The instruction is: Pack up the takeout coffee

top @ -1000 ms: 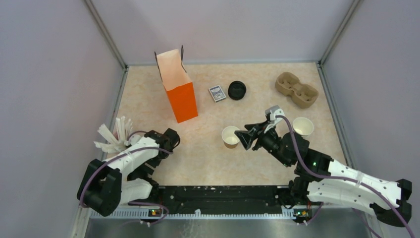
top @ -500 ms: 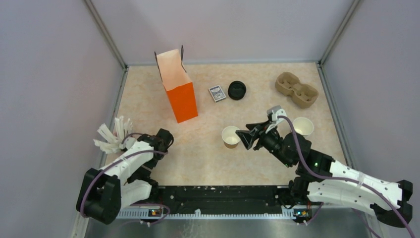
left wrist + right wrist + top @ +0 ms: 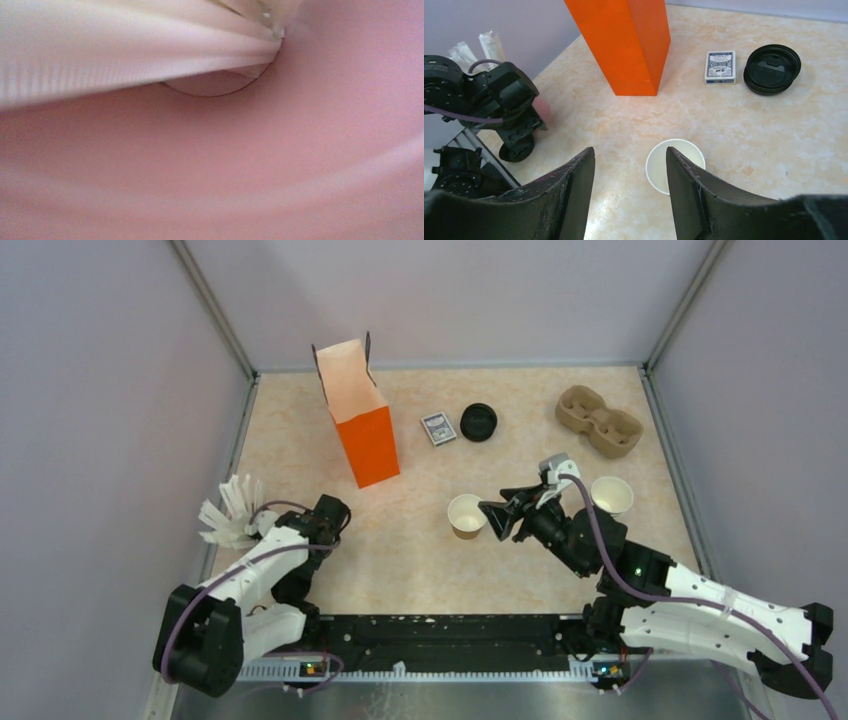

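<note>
One cup [image 3: 675,167], beyond right jaws

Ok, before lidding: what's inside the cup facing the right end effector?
The cup looks empty: only white inner wall shows. A finger of the right end effector covers part.

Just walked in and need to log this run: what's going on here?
Two robot arms are packing a takeout coffee. The right hand is open high above the table, well short of an empty paper cup mid-table, not gripping it. The left hand is at a bunch of white wrapped straws by the left edge; its grip can't be made out. The orange bag stands open at the back, with black lids lying nearby.
</note>
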`<state>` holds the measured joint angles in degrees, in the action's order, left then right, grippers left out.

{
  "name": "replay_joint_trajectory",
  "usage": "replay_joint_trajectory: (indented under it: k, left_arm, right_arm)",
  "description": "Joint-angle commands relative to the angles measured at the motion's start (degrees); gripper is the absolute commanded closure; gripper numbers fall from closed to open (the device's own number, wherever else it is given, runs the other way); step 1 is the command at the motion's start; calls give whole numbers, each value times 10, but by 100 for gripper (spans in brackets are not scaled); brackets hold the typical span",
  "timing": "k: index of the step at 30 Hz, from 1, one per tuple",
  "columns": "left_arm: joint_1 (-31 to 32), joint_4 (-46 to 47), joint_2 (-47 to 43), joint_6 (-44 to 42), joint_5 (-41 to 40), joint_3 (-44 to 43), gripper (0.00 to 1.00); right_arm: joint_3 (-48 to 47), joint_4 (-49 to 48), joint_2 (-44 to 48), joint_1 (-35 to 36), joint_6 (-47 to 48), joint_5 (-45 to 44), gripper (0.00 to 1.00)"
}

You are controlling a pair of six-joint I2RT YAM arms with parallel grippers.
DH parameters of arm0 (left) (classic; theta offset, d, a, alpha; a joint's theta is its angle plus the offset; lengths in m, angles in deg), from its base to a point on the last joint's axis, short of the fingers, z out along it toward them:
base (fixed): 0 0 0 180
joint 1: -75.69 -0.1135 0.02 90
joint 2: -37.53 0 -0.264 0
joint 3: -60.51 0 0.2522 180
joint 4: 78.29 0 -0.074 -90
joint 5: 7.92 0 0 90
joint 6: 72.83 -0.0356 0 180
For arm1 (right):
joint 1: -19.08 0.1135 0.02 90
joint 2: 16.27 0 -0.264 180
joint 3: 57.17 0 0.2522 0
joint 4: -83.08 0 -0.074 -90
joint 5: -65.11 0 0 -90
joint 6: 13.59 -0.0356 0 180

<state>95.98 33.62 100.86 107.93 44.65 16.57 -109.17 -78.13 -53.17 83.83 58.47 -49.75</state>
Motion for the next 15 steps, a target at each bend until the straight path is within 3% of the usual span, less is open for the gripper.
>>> replay_joint_trajectory:
  k: [1, 11, 15]
  left_arm:
    - [-1, 36, -6, -68, 119, 11, 47]
    - [1, 31, -36, -111, 159, 17, 57]
    - [2, 11, -44, -106, 166, 9, 54]
  right_arm:
    - [-5, -1, 4, 3, 17, -23, 46]
    - [-1, -1, 5, 3, 22, -34, 45]
    - [-3, -2, 5, 3, 26, -36, 44]
